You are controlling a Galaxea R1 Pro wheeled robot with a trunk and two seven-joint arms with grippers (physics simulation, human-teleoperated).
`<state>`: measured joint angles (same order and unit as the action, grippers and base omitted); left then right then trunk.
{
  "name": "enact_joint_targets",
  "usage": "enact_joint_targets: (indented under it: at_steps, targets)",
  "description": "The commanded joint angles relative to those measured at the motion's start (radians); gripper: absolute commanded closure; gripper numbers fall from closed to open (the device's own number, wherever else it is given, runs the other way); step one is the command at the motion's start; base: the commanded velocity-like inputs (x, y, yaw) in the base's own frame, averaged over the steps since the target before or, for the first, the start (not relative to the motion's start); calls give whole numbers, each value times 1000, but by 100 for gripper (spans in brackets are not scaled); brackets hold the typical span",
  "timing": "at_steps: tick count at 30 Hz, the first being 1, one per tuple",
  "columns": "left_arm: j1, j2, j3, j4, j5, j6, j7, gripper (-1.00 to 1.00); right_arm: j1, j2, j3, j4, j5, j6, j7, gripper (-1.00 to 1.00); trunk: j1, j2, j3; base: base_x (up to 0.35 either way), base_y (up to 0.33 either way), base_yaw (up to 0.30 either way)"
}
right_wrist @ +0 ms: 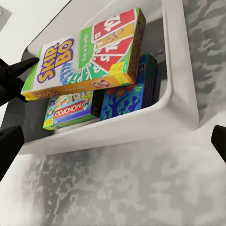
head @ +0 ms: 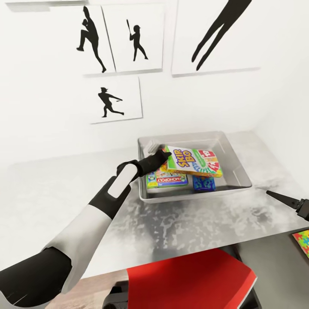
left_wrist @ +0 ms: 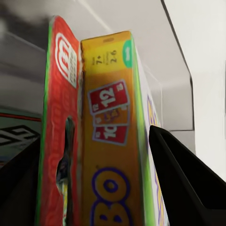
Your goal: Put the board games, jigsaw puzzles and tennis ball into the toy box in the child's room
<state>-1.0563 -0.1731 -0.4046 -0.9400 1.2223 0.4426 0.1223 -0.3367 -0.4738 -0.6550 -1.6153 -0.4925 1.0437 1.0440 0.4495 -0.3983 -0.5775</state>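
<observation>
1. Closest to the robot in the head view, a red chair (head: 189, 279) is tucked under the near edge of the grey mottled surface (head: 193, 223).
2. At the right edge, a jigsaw puzzle (head: 302, 241) with bright interlocking pieces lies on a lower grey level, just below the right claw (head: 274, 196). That claw hovers over the bare surface, well apart from the toys; its dark tips stand wide apart in the right wrist view and hold nothing.
3. Further in, the toy box (head: 234, 187), a shallow grey tray, sits on the surface against the wall.
4. On its floor lie the Monopoly box (head: 169, 179) and a blue game box (head: 204, 183), side by side.
5. The Skip-Bo box (head: 195, 161) rests tilted across both, over the box's middle.
6. The left claw (head: 162, 155) reaches in over the tray's left wall. Its fingers (left_wrist: 183, 174) stand on either side of the Skip-Bo box's end, close about it; whether they press it I cannot tell.
7. Beyond, silhouette posters (head: 116, 98) of ball players hang on the white wall.
</observation>
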Motion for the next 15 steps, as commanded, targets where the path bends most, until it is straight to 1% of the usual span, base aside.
enact_joint_targets:
  at_steps: [1,9,15]
  targets:
    - [-1,0,-4,-2,16,2,11,100,-1,0,-1,0,3,3,5,-100,0,-2,-3,0,0,0]
    - [-2,1,-33,-2,37,1,14,100,-1,0,-4,0,3,3,5,-100,0,-2,-12,0,0,0]
    - [-3,1,-41,-2,42,1,15,100,-1,0,-6,0,3,3,5,-100,0,-2,-14,0,0,0]
